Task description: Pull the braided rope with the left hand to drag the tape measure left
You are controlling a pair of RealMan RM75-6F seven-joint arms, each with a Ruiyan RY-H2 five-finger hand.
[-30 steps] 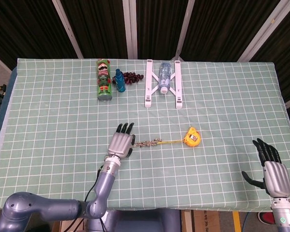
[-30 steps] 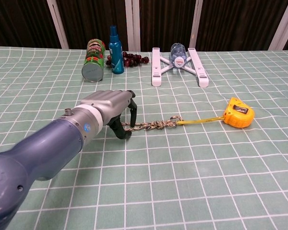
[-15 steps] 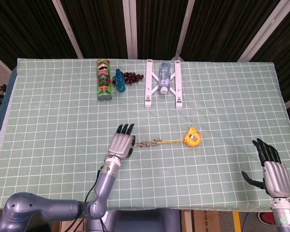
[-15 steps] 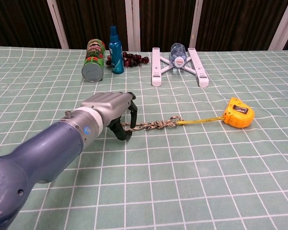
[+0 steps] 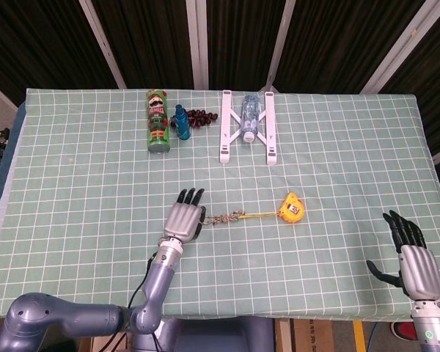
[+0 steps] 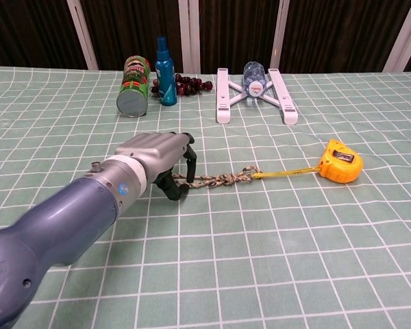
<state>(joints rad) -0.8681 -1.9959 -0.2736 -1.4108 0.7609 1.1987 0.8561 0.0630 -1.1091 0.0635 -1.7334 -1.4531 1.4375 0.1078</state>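
The braided rope [image 5: 226, 218] [image 6: 219, 179] lies on the green checked cloth and joins the yellow tape blade of the yellow tape measure [image 5: 291, 206] [image 6: 340, 162] to its right. My left hand [image 5: 183, 218] [image 6: 154, 152] sits over the rope's left end. Its fingers curve down in front of the rope and its thumb is beside the end. A gap shows between thumb and fingers, and no firm grip on the rope is visible. My right hand [image 5: 414, 253] rests open near the table's front right corner, far from the tape measure.
At the back stand a green can [image 5: 157, 122] [image 6: 132, 96], a blue spray bottle [image 5: 181, 121] [image 6: 165, 81], dark grapes [image 5: 200, 116] [image 6: 192, 84] and a white stand [image 5: 248, 126] [image 6: 255, 94] with a water bottle on it.
My left hand has drawn back slightly toward me. The rope and tape measure have not moved.
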